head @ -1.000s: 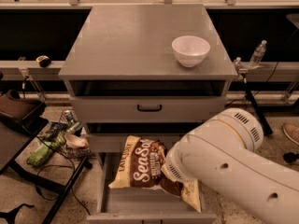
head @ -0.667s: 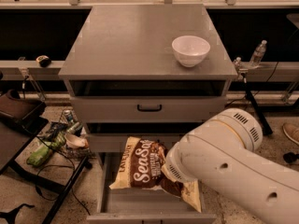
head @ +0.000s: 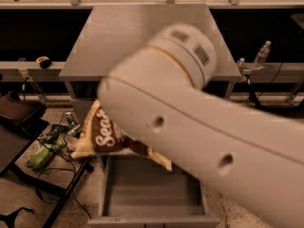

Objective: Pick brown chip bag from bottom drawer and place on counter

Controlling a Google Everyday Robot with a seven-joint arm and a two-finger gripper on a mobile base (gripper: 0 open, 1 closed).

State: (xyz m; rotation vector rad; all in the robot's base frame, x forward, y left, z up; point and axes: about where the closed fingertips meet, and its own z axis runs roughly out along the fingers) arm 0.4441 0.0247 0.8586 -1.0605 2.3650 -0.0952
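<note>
Hoisting crinkly brown chip bag (head: pixel 107 137) out of grey metal bottom drawer (head: pixel 152 194), now mid-left, below flat grey counter (head: pixel 118 37); end effector hidden behind white arm (head: pixel 213 141) mid-frame, holding bag, how far shut impossible to tell; placing next.

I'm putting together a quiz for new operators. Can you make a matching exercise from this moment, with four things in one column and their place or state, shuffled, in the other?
Things:
1. brown chip bag
2. bottom drawer
3. water bottle
4. gripper

Place or state:
A. standing on the ledge at the right
B. out of sight behind the arm
C. pulled open, grey floor showing
D. in the air above the drawer

Pairs: 1-D, 2-C, 3-A, 4-B
</note>
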